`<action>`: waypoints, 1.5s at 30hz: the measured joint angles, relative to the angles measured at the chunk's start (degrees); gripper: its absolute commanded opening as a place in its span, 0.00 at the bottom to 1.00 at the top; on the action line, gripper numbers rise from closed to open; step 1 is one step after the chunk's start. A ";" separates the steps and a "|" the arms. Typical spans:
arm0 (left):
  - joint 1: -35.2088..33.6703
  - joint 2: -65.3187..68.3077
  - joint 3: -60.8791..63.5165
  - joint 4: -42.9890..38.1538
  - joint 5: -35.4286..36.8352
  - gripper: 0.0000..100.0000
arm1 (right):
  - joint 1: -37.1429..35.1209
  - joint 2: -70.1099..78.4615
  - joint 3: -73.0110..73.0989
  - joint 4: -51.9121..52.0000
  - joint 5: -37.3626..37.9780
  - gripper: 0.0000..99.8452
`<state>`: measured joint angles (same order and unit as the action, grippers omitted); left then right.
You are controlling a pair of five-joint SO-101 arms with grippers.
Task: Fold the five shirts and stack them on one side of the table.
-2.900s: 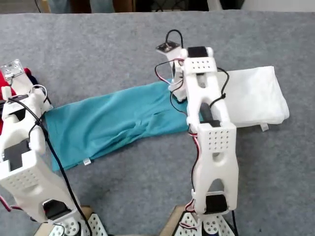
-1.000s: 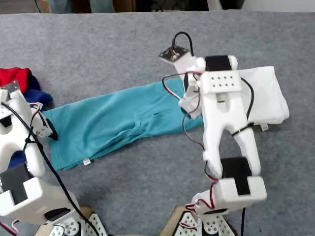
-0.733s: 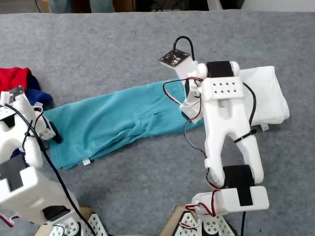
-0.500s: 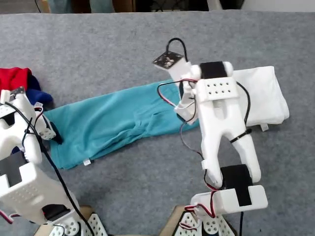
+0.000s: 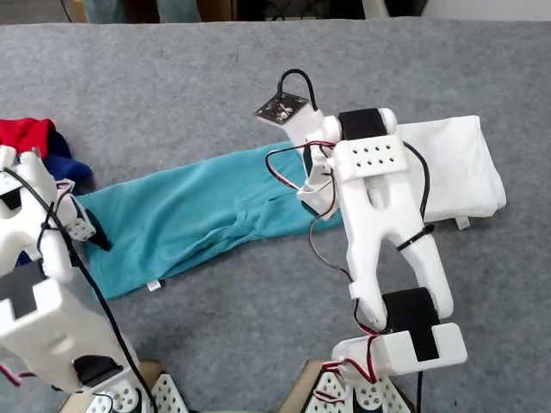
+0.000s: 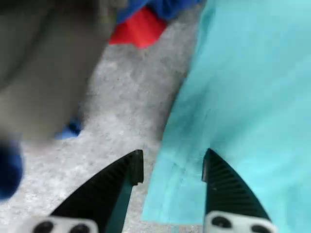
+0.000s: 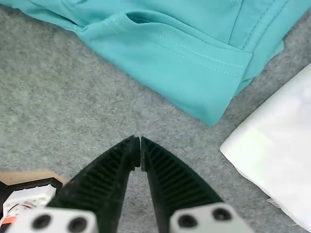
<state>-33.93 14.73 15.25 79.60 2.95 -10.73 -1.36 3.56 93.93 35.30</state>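
**Q:** Grey felt-covered table (image 5: 215, 69), viewed from overhead. Where does the teal shirt (image 5: 198, 215) lie?

**A:** It lies lengthwise across the middle, between the two arms. One end is just beside a folded white shirt (image 5: 452, 163) on the right side. The right arm (image 5: 379, 215) covers where the two meet, so contact cannot be judged from above.

**Q:** And the left gripper (image 6: 172, 165)?

**A:** Its fingers are spread apart and empty at the teal shirt's hem. One is over cloth, the other over bare table. Whether either touches the fabric cannot be told.

**Q:** The right gripper (image 7: 141, 145)?

**A:** It is closed tip to tip with nothing held. It sits over bare table near the teal shirt's corner.

**Q:** Anything else?

**A:** A red shirt (image 5: 21, 133) and a blue shirt (image 5: 65, 165) are bunched at the left edge. They are partly cut off by the frame and partly covered by the left arm (image 5: 34, 284).
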 measured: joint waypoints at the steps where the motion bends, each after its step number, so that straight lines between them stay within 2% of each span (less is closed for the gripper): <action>1: 0.00 2.29 -0.35 -0.53 0.44 0.22 | 0.00 0.00 0.00 0.00 0.00 0.01; 4: 0.44 8.44 -2.81 -0.62 0.79 0.22 | 0.00 0.00 0.00 0.00 0.00 0.01; 7: 0.44 13.27 -8.44 2.99 0.79 0.22 | 0.00 0.00 0.00 0.00 0.00 0.01; 12: 1.05 16.88 -11.96 4.22 0.79 0.22 | 0.00 0.00 0.00 0.00 0.00 0.01; 18: 2.90 17.49 -12.75 4.22 0.79 0.08 | 0.00 0.00 0.00 0.00 0.00 0.01; 22: 5.98 17.58 -12.84 4.57 0.88 0.03 | 0.00 0.00 0.00 -0.18 0.00 0.01; 37: 13.27 18.46 -15.47 6.95 1.14 0.03 | 0.00 0.00 0.00 -0.18 0.00 0.01; 42: 13.98 15.30 -17.67 8.18 5.98 0.03 | 0.00 0.00 0.00 -2.73 0.00 0.01; 45: 17.76 12.92 -18.73 8.44 6.33 0.03 | 0.00 0.00 -1.41 -3.69 0.00 0.01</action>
<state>-16.18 27.65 -3.47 88.04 9.27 -10.73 -1.36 2.15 90.24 35.30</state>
